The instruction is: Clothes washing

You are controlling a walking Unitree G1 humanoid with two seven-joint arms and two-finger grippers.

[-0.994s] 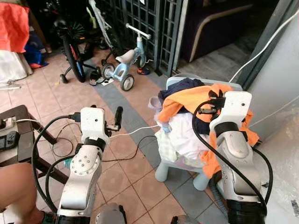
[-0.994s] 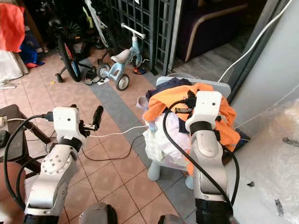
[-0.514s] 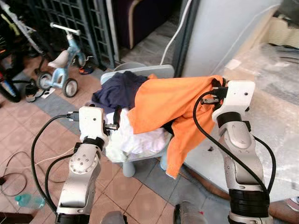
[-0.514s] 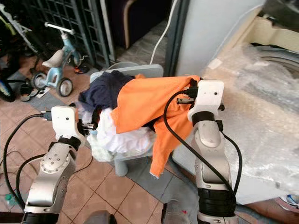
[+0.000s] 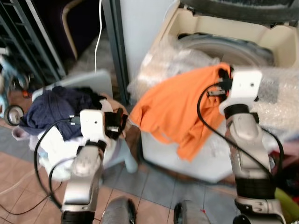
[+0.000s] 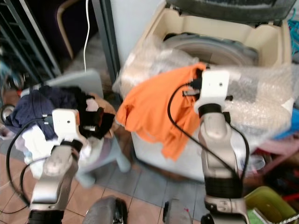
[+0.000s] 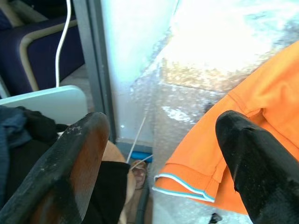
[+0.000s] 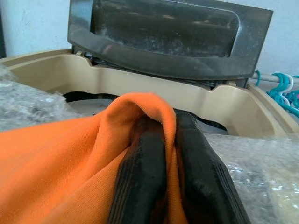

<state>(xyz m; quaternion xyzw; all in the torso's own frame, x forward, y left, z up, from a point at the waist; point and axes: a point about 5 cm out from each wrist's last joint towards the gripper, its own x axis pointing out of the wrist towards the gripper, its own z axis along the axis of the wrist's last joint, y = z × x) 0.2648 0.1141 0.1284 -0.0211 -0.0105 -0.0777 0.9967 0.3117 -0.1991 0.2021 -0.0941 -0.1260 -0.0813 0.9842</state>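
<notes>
At the left edge of the head views a heap of clothes (image 5: pixel 51 116), dark navy on top and white beneath, lay piled on a pale plastic chair (image 5: pixel 91 81) standing on the tiled floor (image 5: pixel 154 186). Behind it, at upper left, a white cable (image 5: pixel 99 28) hung down beside a dark metal post (image 5: pixel 114 42).

In the lower left, the left hand (image 5: pixel 117 125) was raised just in front of the heap. In the left wrist view its two black fingers (image 7: pixel 74 168) were spread wide apart with nothing between them, the chair's rim and dark cloth to one side and the hem of the orange shirt to the other.

At the centre of the frame the orange shirt (image 5: pixel 180 109) hung draped over the front corner of the washing machine (image 5: pixel 210 32), its lower edge dangling down the machine's front. The machine was cream-coloured, wrapped in bubble wrap (image 5: pixel 168 60), and its dark lid (image 8: pixel 163 32) stood raised at the top of the frame, leaving the drum opening uncovered.

Right of centre, the right hand (image 5: pixel 225 74) was held over the machine's top. In the right wrist view its fingers (image 8: pixel 140 182) were pressed together, pinching a fold of the orange shirt, with the cream rim and raised lid just beyond. At the far right edge of that view, teal hangers (image 8: pixel 285 93) hung on a rail.
</notes>
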